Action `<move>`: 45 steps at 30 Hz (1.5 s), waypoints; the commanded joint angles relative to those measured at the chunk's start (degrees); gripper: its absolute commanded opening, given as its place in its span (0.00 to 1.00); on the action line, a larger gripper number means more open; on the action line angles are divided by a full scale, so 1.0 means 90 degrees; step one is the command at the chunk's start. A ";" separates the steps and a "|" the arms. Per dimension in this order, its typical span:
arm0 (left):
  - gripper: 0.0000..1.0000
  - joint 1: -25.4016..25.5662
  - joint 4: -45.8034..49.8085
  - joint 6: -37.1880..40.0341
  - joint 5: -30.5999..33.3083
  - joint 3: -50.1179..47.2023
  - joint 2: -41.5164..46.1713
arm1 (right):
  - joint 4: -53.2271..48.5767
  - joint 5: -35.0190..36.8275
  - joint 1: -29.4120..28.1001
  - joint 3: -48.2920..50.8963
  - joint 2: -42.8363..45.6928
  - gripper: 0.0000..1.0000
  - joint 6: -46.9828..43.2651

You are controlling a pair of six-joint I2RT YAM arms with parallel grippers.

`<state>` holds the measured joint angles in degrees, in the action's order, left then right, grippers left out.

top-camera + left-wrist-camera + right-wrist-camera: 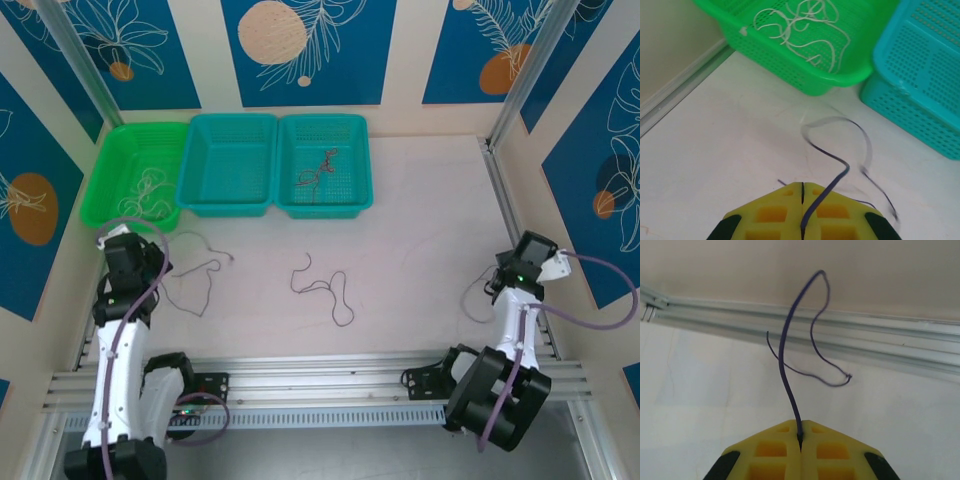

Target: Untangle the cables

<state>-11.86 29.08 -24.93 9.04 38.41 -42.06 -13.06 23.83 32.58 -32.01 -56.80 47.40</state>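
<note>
Left gripper (pixel 802 189): pinching shut on dark cable (pixel 840 157), which is looping ahead of its fingertips (pixel 777 197).
Right gripper (pixel 800 426): clamping purple cable (pixel 788 355), which is rising beyond its fingertips (pixel 777 432).
Edges: green basket (pixel 810 80) sitting ahead of left fingertips, open table (pixel 715 150) lying between; rail (pixel 890 342) crossing ahead of right.

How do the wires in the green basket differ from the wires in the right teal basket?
Colour: the whitish wires in the green basket against the reddish-brown wires in the right teal basket. Spread: the whitish wires loop widely over the floor; the reddish-brown wires form one small tight bunch. Both are thin and lie loose in a basket.
</note>
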 commanded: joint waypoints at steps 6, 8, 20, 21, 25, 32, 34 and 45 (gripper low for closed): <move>0.00 -0.0152 -0.1514 -0.0233 -0.2907 0.0215 -0.0063 | 0.0126 -0.1578 -0.2077 -0.0281 0.0294 0.00 -0.0237; 0.00 -0.0073 -0.1543 -0.0382 -0.3239 0.0500 0.0000 | -0.0208 -0.1206 -0.2928 -0.0393 0.0561 0.00 -0.0107; 0.00 0.0349 -0.0923 -0.0976 -0.3538 0.3852 -0.0953 | -0.1059 -0.0443 -0.6169 -0.0477 0.1064 0.00 0.0371; 0.00 0.0351 -0.0918 -0.0944 -0.3475 0.4152 -0.1123 | -0.1081 -0.0389 -0.6299 -0.0467 0.1050 0.00 0.0403; 0.00 0.0356 -0.0918 -0.0846 -0.3348 0.5632 -0.2187 | -0.1161 -0.0298 -0.6657 -0.0495 0.1008 0.00 0.0486; 0.00 0.0370 -0.0602 -0.0867 -0.3437 0.9049 -0.4479 | -0.1246 -0.0256 -0.6772 -0.0673 0.0952 0.00 0.0459; 0.00 0.0379 -0.0368 -0.0807 -0.3395 1.0146 -0.5160 | -0.1235 -0.0256 -0.6777 -0.0710 0.0894 0.00 0.0428; 0.00 0.1159 -0.0121 -0.0307 -0.2813 1.2312 -0.7774 | -0.1044 -0.0382 -0.6802 -0.0740 0.0482 0.00 0.0218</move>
<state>-3.60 25.21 -31.64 -19.16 147.24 -107.33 -23.22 20.16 -28.18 -37.19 -51.99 50.72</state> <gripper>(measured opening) 0.048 0.062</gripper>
